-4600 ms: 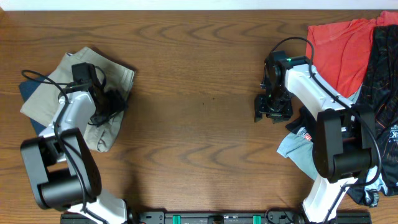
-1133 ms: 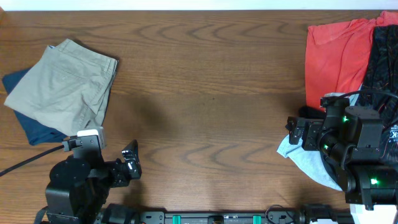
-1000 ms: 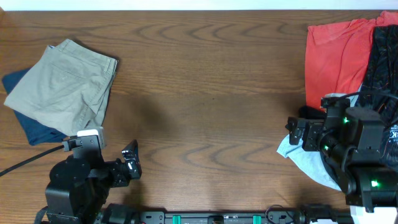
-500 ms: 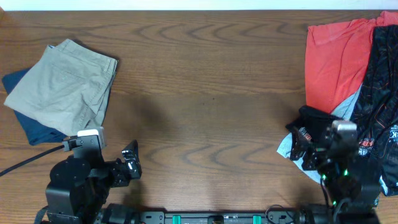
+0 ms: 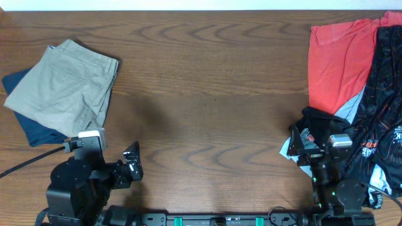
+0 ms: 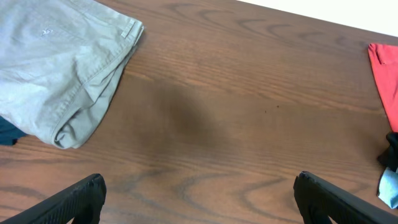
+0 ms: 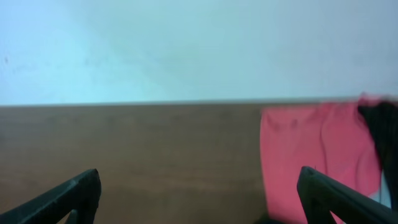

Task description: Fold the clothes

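Observation:
Folded khaki shorts [image 5: 66,85] lie on a folded navy garment [image 5: 28,129] at the far left; they also show in the left wrist view [image 6: 59,68]. An unfolded pile sits at the right: a red shirt [image 5: 336,59], black patterned clothes [image 5: 383,94] and a light blue garment [image 5: 290,147]. The red shirt shows in the right wrist view [image 7: 311,146]. My left gripper [image 6: 196,199] is open and empty, drawn back at the near left edge. My right gripper [image 7: 199,196] is open and empty, drawn back at the near right edge, over the pile's near end.
The brown wooden table [image 5: 207,94] spans both piles. A white wall [image 7: 186,50] stands behind the table's far edge. Both arm bases [image 5: 78,188] sit at the near edge, with a black cable at the left.
Both arms left the clothes and drew back to the near edge. In the last second the right arm sank lower, uncovering more of the black and light blue garments.

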`<state>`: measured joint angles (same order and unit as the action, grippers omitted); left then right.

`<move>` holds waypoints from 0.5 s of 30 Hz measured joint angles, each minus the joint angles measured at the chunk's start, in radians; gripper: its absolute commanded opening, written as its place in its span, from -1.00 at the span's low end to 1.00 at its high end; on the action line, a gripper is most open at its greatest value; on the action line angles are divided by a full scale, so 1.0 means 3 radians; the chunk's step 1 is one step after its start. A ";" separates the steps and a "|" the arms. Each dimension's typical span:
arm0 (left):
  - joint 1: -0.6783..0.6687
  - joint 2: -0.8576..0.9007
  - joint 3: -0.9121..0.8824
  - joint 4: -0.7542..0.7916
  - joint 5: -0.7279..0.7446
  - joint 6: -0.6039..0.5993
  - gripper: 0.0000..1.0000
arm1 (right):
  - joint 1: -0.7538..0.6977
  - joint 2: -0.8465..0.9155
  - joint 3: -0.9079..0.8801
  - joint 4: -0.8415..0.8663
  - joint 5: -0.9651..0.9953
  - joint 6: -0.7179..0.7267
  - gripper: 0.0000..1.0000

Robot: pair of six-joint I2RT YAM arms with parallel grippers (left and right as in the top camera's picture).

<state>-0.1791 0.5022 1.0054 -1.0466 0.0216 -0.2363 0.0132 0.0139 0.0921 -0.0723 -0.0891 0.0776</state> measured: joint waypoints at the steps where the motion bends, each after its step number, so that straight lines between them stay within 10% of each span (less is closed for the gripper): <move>1: 0.0000 0.0000 0.0000 0.0000 0.0000 0.0000 0.96 | 0.0000 -0.0004 -0.0074 0.0128 0.0000 -0.0053 0.98; 15: 0.0000 0.0000 0.0000 -0.0001 0.0000 0.0000 0.96 | 0.0000 -0.0006 -0.0284 0.0027 0.0045 -0.0285 0.99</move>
<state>-0.1791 0.5022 1.0054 -1.0470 0.0216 -0.2363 0.0132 0.0120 0.0071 -0.0643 -0.0757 -0.0078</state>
